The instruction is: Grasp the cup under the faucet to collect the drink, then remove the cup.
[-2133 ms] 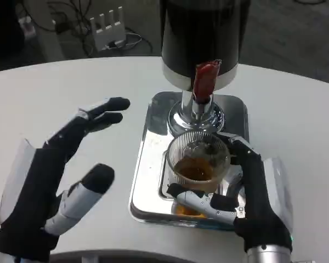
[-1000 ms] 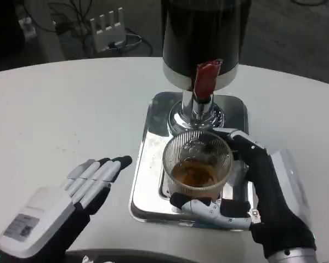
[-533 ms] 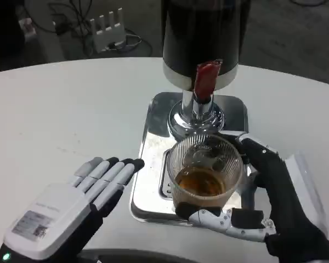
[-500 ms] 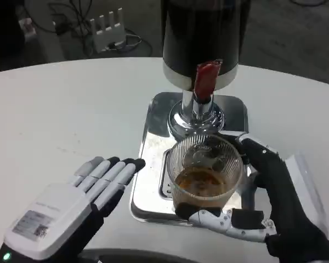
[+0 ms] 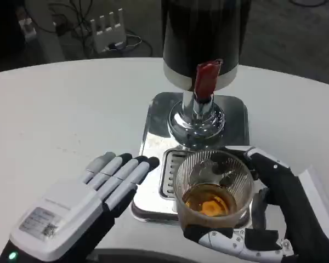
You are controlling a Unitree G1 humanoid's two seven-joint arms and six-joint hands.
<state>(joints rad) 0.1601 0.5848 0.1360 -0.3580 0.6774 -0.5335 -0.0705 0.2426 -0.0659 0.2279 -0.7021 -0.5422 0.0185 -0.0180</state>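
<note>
right hand (image 5: pixel 274 219) wraps the ribbed clear cup (image 5: pixel 213 189), amber drink in the bottom, held over the near right edge of the steel tray (image 5: pixel 153 137), nearer than the tap (image 5: pixel 205 82). left hand (image 5: pixel 82 205) is empty, fingers straight, palm down over the table (image 5: pixel 60 115) just left of the tray.

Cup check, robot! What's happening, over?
Right robot hand grips the cup, amber drink inside. Cup at the tray's near edge, clear of the faucet. Left robot hand open, flat beside tray. Nothing blocking.
</note>
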